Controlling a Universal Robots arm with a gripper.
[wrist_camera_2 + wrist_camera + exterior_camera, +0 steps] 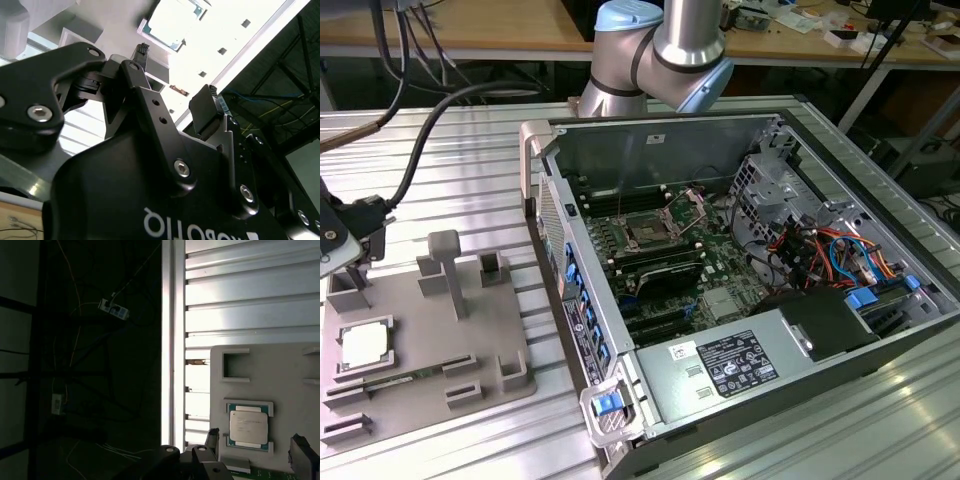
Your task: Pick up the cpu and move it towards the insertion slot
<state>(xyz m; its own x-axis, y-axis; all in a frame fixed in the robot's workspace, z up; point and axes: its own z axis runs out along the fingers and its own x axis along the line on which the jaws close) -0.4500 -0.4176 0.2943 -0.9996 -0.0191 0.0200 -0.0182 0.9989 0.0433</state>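
Exterior view: ribbed metal table (pixel 470 140) carries an open computer case (pixel 650 140) on the exterior view's right and a grey fixture plate (pixel 420 330) on the exterior view's left, the two just beside each other. Arm (pixel 680 45) rises behind the case, with a black cable (pixel 420 140) running off toward the plate side. Insertion slot (pixel 648 230) sits mid-board inside the case, metal frame around a dark centre, nothing in it. Cpu (pixel 365 345) lies flat in its recess on the plate, well apart from the slot; a green memory stick (pixel 405 378) lies just beside it. In both wrist views the gripper (pixel 175 77) (pixel 257 447) has its fingers (pixel 142 52) partly open with nothing between them. In the first wrist view the cpu (pixel 248 426) lies in its recess past the fingertips (pixel 213 436), no contact visible.
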